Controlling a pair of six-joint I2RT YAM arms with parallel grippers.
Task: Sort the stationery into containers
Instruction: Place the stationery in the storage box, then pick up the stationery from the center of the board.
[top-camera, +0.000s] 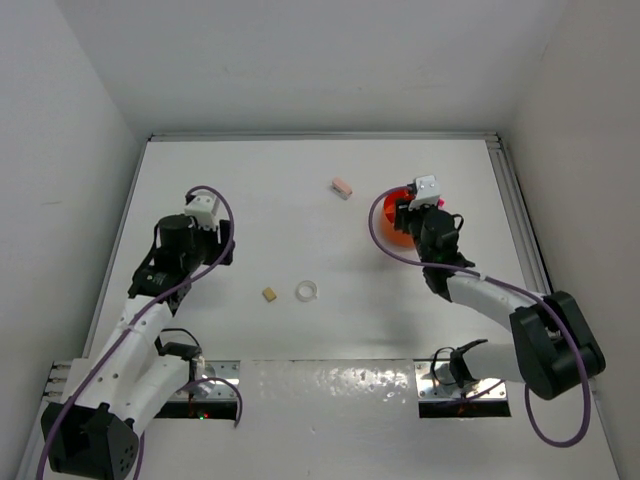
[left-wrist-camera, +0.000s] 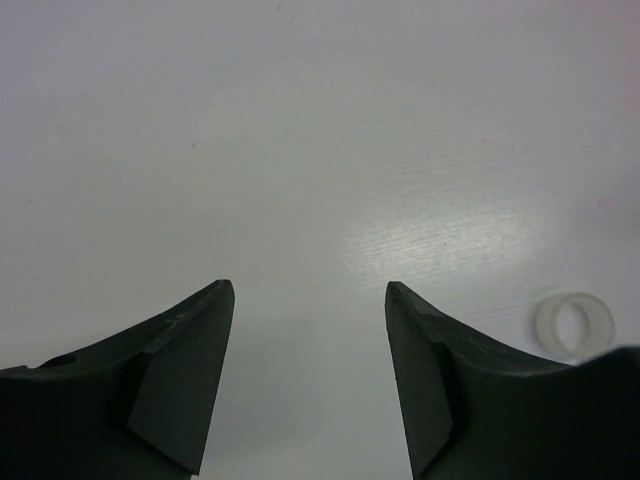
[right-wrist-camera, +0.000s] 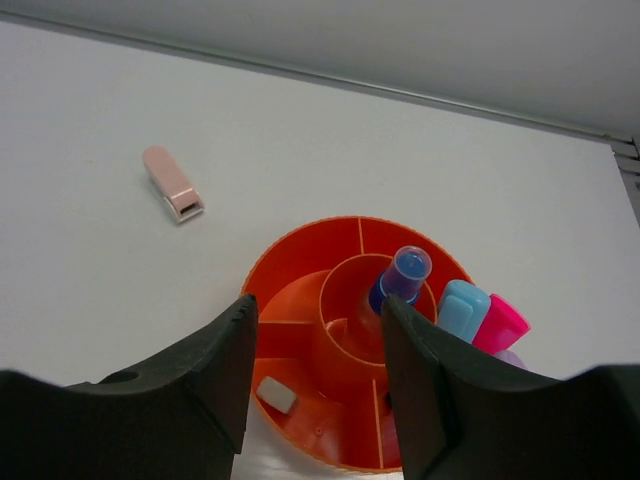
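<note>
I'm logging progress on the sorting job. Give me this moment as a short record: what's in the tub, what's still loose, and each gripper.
container: orange tub, divided
in tub: blue-capped bottle in the centre ring; light blue tube and pink marker at its right side; small pale block in an outer compartment
loose on table: pale pink stapler, tan block, tape ring
left gripper: fingers apart, empty, over bare table
right gripper: fingers apart, empty, above the tub
</note>
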